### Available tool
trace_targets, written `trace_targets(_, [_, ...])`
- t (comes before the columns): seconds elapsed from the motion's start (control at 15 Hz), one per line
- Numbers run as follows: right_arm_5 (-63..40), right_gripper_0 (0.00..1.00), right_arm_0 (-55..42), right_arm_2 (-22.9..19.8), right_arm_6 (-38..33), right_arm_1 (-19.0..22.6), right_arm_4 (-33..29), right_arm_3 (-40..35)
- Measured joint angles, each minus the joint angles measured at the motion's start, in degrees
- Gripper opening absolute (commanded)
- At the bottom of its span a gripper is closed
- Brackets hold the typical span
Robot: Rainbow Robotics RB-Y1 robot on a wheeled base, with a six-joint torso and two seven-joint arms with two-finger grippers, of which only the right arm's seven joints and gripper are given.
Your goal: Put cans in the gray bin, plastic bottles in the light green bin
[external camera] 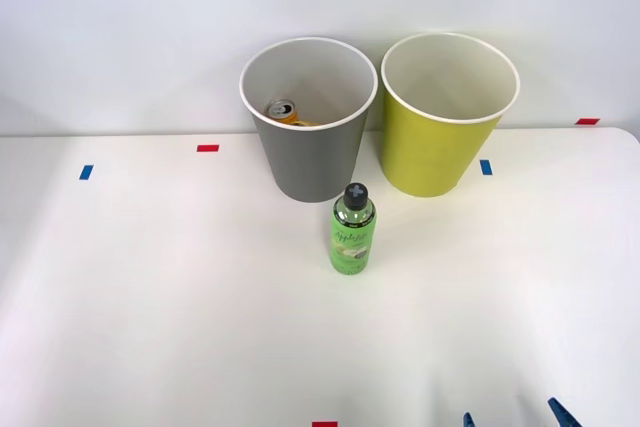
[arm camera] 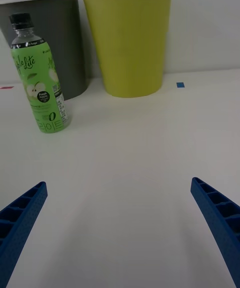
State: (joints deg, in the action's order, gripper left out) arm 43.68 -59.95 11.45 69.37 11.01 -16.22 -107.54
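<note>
jaws of the right gripper (arm camera: 119,228) stand wide apart with nothing between them, its blue ribbed fingers (arm camera: 20,218) low over the white table (external camera: 150,297) at its near edge.

one small drink can with an orange-yellow body and silver top (external camera: 283,110) lies inside the round tapered gray bin with a white rim (external camera: 308,162), so the can half of the job looks done. what remains is the small clear plastic bottle with a bright green label and a black screw cap (external camera: 352,231). it stands upright on the table, just in front of the gray bin and near the round tapered yellow-green bin with a white rim (external camera: 440,147), which sits just beside the gray one and looks empty from the front view.

by my reading, the step in hand is the approach to the bottle. in the wrist view it stands off toward one finger rather than between the two, so the next move calls for shifting across to centre on it, advancing until the fingers flank its body, then closing without tipping it against the gray bin behind.
</note>
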Motion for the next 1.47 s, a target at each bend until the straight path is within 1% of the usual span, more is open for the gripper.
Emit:
trace_targets(0.27, [0.1,1.0,1.0,2.6,1.1,4.7,-0.6,-2.2])
trace_targets(0.47, [-0.7,1.0,4.9,5.1,1.6,7.9,0.7,-2.3])
trace_targets(0.6, [-1.5,1.0,8.5,7.2,2.1,8.9,1.8,-2.3])
trace_targets(0.87, [-7.0,1.0,16.1,11.2,3.4,9.0,3.8,-2.3])
trace_targets(1.13, [-13.6,1.0,23.3,13.3,4.7,8.2,6.0,-2.3])
trace_targets(1.47, [-23.0,1.0,31.1,14.7,5.8,5.6,6.5,-2.2])
